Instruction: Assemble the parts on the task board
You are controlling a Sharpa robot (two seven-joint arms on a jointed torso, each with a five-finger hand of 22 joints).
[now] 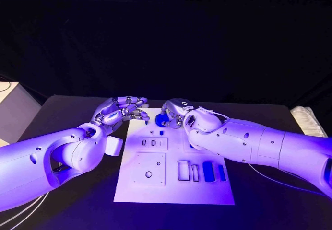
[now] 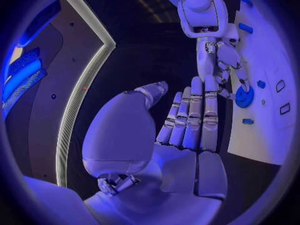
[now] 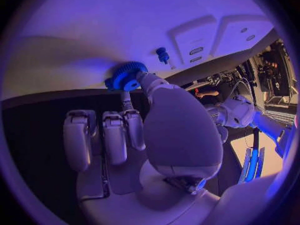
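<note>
Assembly's barely starting: I'm pinching round blue toothed gear (image 1: 162,119) w/ right hand (image 1: 181,114) at white task board (image 1: 138,189)'s far end; left hand (image 1: 121,111) hovering open; blue bars (image 1: 208,171) unplaced.

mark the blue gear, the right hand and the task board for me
blue gear (image 3: 127,76), right wrist view, toothed rim.
right hand (image 1: 181,111), head view, back of hand.
task board (image 1: 173,191), head view, bare near edge.

Both arms have smooth white rounded shells with small dark round screw holes. The left arm (image 1: 48,160) is thick, with a boxy white piece near the wrist. Thin pale cables run along the right arm (image 1: 277,148). Each silver hand, left (image 1: 121,111) and right (image 1: 181,112), has segmented metal fingers and a smooth rounded thumb cover.
</note>
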